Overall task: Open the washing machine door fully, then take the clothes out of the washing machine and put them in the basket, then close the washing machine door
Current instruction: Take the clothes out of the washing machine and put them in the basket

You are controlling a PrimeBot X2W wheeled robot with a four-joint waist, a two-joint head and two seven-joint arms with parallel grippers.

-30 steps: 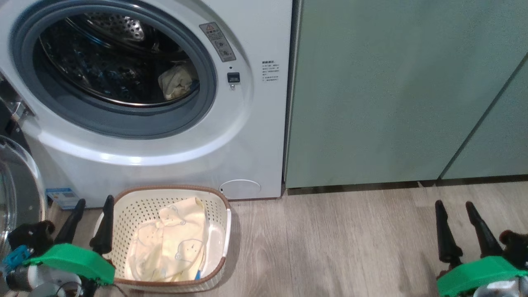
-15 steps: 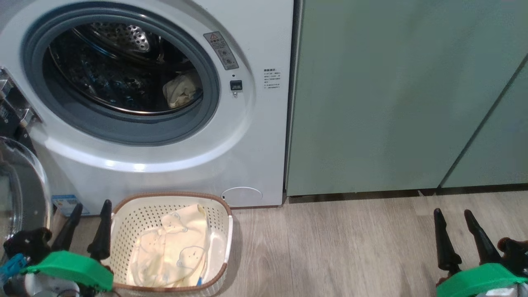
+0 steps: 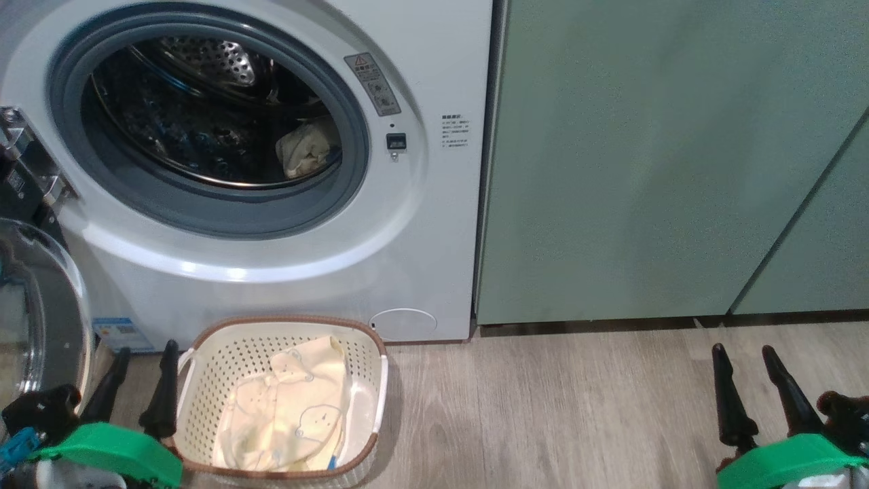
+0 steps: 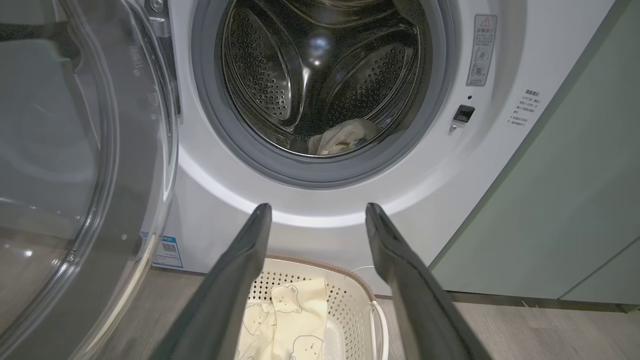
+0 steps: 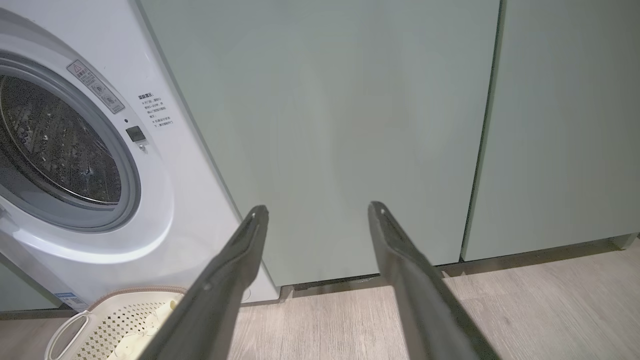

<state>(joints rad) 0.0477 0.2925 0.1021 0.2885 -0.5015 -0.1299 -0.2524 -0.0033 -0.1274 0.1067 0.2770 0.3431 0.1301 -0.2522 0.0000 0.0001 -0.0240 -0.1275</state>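
Your washing machine door (image 3: 47,319) stands swung open at the left of the washing machine (image 3: 271,285). Some of the clothes (image 3: 305,149) lie in the drum (image 3: 210,61) (low, at its right side), and a second cream garment (image 3: 292,407) lies in the basket (image 3: 217,353) on the floor (image 3: 543,407). Your left end effector (image 3: 145,350) hovers just beside the basket, fingers apart and empty. Your right end effector (image 3: 743,351), also spread and empty, hangs well apart from it.

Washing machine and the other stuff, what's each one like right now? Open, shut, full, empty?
washing machine door: wide open
washing machine: drum nearly empty
basket: upright, partly filled
clothes: one in basket, one in drum
left gripper: fingers open, empty
right gripper: fingers open, empty
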